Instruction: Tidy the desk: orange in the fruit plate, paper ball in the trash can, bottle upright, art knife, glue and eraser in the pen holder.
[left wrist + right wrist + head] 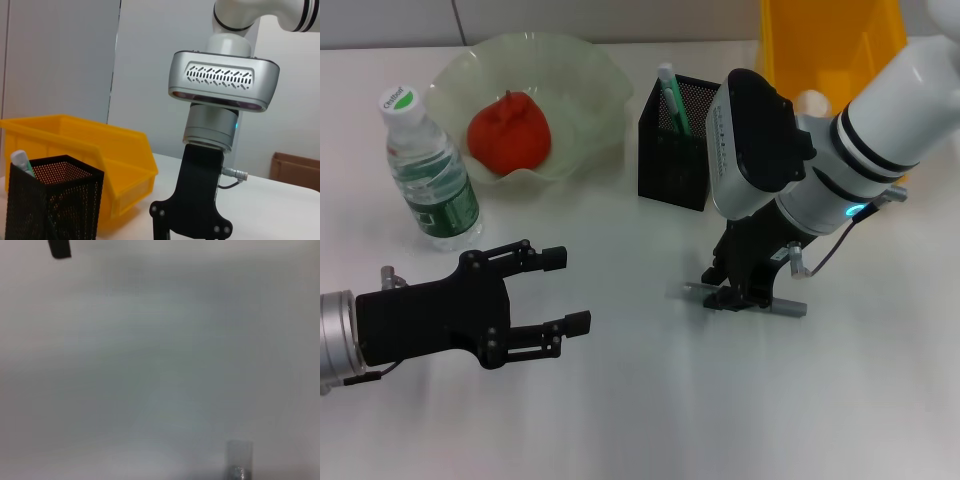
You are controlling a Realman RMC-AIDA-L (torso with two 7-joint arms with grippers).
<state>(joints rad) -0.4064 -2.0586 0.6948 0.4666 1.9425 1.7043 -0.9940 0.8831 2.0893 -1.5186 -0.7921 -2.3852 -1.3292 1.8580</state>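
two tools over white desk [640, 420]: left tool [565, 290] spread; right tool [745, 293] closing on art knife [790, 307].

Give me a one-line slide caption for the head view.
Right end effector down at art knife on desk; orange in fruit plate.

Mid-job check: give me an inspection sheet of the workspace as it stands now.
Surface: white desk, bare in front.
Job's things: orange in the fruit plate; bottle upright; pen holder holds a green-and-white stick; grey knife flat on the desk; trash can at the back.
Clutter: nothing seen.
Grippers: left gripper open, high over the desk; right gripper down over the knife, fingers hidden.
Cables: thin cable at the right wrist.
Surroundings: pale wall, brown box behind.
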